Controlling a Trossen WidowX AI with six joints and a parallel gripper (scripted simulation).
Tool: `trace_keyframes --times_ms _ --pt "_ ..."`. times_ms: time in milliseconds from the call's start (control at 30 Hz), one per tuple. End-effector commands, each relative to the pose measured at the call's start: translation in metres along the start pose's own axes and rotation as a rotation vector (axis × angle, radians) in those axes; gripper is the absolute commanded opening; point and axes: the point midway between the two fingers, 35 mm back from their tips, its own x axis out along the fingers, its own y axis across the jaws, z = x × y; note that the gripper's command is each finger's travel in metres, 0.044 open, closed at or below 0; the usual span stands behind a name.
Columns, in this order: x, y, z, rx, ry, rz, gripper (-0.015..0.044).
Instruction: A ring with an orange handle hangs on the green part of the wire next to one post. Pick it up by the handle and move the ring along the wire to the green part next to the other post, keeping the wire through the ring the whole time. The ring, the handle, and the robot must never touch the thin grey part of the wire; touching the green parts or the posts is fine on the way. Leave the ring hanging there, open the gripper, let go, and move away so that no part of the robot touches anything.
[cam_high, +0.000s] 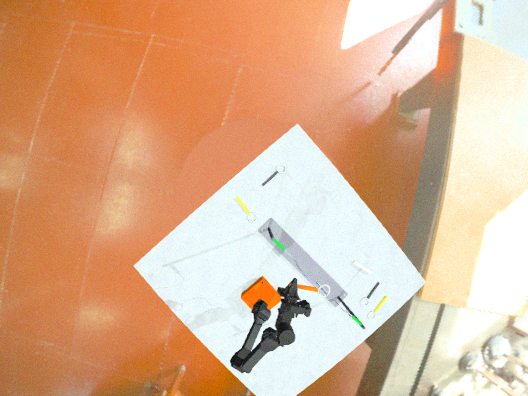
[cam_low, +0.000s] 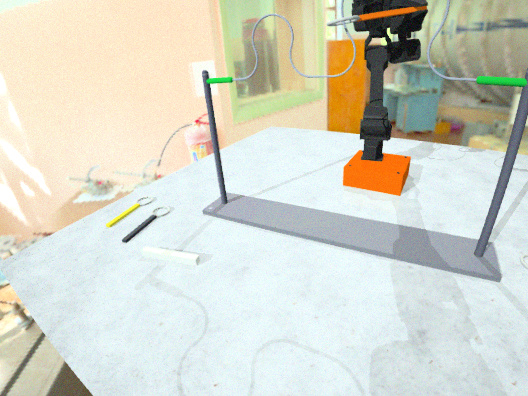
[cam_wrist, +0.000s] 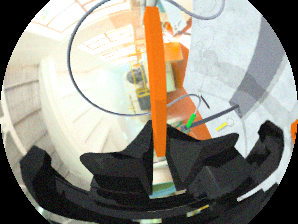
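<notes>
Taking the grey base plate (cam_low: 320, 231) as the landmark and reading the exterior view from near to far: in front of its left end lie a white bar (cam_low: 170, 255), a black-handled ring (cam_low: 145, 224) and a yellow-handled ring (cam_low: 127, 212) on the pale surface (cam_low: 280, 320). A dark post rises from each end of the plate — the left post (cam_low: 213, 135) and the right post (cam_low: 502, 167) — each topped by a green sleeve (cam_low: 220, 80) that leads into the thin grey wire (cam_low: 280, 45), which loops high above the plate. Behind the plate's middle stands the orange pedestal (cam_low: 396, 184) carrying the black arm (cam_low: 376, 105). Higher still, above the plate's mid-span, the gripper (cam_wrist: 160, 157) has its jaws clamped on the orange handle (cam_wrist: 157, 76). The handle points out toward the wire, and the ring (cam_high: 324, 290) at its tip sits over the plate, towards the end nearer the spare rings; whether it touches the wire cannot be told.
</notes>
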Motion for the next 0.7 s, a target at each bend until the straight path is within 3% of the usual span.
trace_keyframes --times_ms 0,667 --pt "-0.0011 0.0050 -0.0003 -0.022 -0.005 0.006 -0.0150" --pt "-0.0008 0.0031 -0.0003 -0.076 -0.012 -0.025 -0.0150"
